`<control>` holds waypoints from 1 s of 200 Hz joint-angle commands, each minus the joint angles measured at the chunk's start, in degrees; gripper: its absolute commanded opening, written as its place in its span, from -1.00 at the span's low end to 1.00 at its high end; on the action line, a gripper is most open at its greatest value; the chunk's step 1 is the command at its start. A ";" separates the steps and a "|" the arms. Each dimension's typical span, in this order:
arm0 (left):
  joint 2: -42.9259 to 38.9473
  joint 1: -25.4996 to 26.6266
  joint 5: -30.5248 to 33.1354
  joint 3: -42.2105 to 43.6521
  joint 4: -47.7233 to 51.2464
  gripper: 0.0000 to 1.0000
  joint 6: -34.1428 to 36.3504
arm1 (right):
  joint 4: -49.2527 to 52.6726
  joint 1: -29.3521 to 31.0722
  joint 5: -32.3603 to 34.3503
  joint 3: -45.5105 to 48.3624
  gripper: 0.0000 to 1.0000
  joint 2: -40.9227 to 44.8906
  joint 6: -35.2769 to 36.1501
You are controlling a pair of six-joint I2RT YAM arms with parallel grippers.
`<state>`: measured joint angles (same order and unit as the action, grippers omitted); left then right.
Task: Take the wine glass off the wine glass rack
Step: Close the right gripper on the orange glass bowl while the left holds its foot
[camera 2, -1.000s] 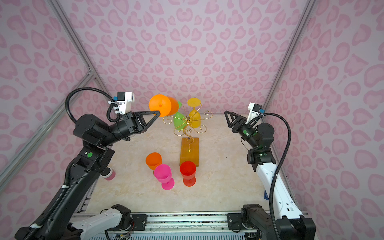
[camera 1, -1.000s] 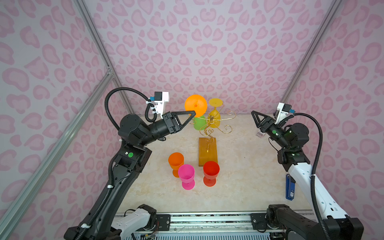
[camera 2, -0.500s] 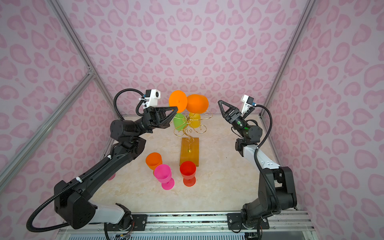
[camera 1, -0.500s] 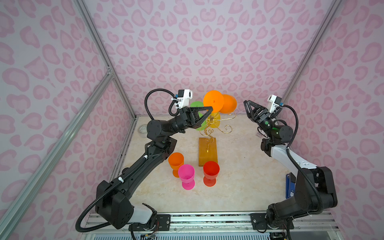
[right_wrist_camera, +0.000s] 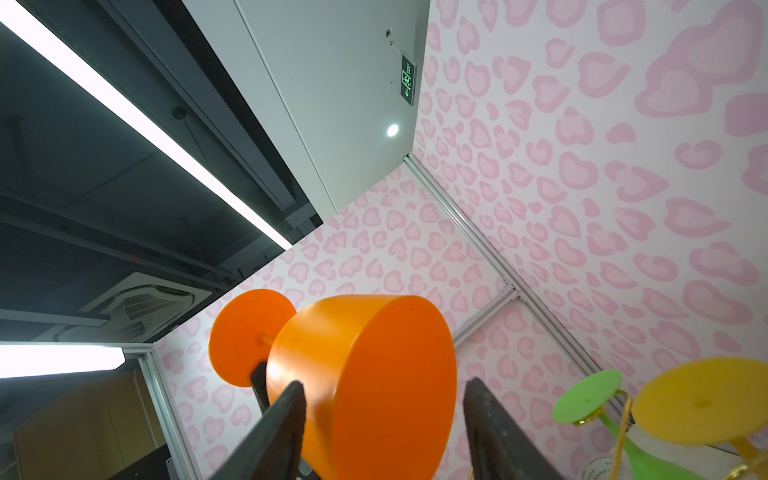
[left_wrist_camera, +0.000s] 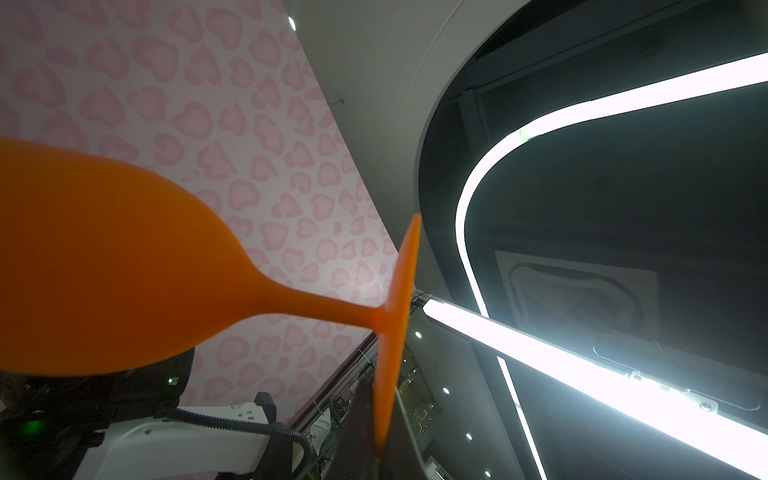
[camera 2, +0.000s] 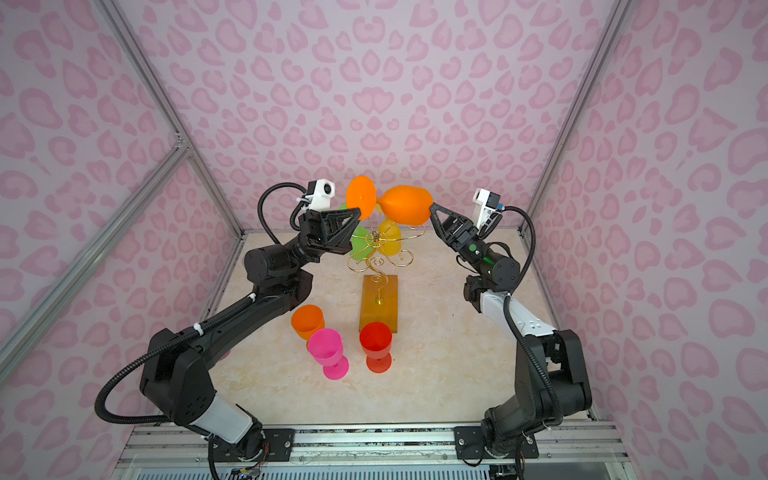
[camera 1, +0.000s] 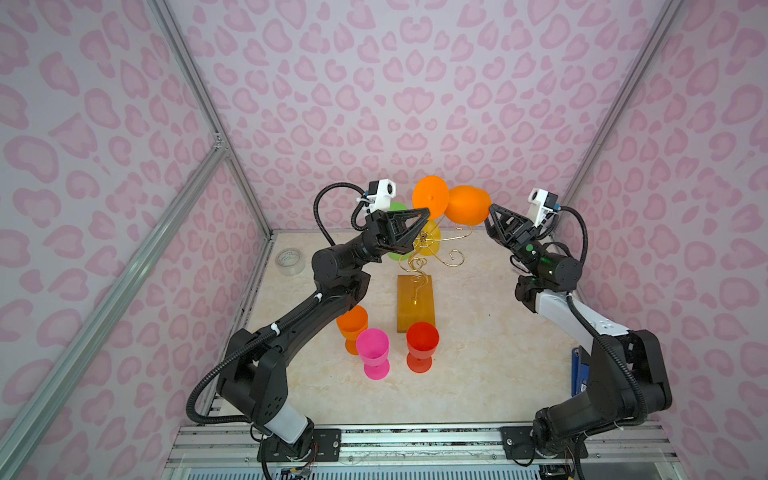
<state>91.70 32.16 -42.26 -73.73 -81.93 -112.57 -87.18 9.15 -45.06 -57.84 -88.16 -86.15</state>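
Note:
An orange wine glass (camera 1: pixel 467 210) (camera 2: pixel 405 210) lies sideways in the air above the wine glass rack (camera 1: pixel 419 262) (camera 2: pixel 376 257), a gold wire stand on an amber wooden base. My left gripper (camera 1: pixel 426 212) (camera 2: pixel 357 212) (left_wrist_camera: pixel 384 386) is shut on the edge of the glass's round foot. My right gripper (camera 1: pixel 490 208) (camera 2: pixel 432 206) (right_wrist_camera: pixel 384 384) is open, its fingers either side of the bowl (right_wrist_camera: pixel 374 374); one finger is close against it and the other stands apart. A green glass (camera 2: pixel 359 245) and a yellow glass (camera 2: pixel 390 243) hang on the rack.
An orange glass (camera 1: pixel 352 324), a pink glass (camera 1: pixel 372 349) and a red glass (camera 1: pixel 422 343) stand upright in front of the rack's base. A tape roll (camera 1: pixel 289 261) lies at the back left. A blue object (camera 1: pixel 577 374) sits by the right arm.
My left gripper carried the orange glass to the right, above the rack, with its bowl now pointing right. My right gripper moved up and left until its fingers flanked the bowl.

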 commanded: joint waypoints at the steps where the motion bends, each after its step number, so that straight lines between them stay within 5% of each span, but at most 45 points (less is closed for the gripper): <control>1: 1.19 0.05 1.35 -0.79 -5.31 -0.96 -2.29 | -2.18 0.67 -1.34 -0.60 0.17 -0.51 -0.25; 82: 4.90 0.53 3.27 -1.83 -7.35 -0.96 -6.82 | -2.12 2.36 -3.94 -1.48 -0.25 0.40 0.89; 155: 7.51 0.53 5.30 -2.99 -8.06 -0.96 -10.45 | -2.13 2.97 -6.88 -0.34 -0.37 1.62 1.58; 200: 8.52 0.53 6.39 -2.99 -8.31 -0.96 -11.57 | -2.20 3.33 -7.04 -0.59 -0.62 1.81 1.68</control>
<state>99.63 32.56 -34.26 -76.12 -90.02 -119.92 -87.70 11.77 -47.57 -58.33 -86.65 -85.78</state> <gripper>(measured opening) 0.069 0.223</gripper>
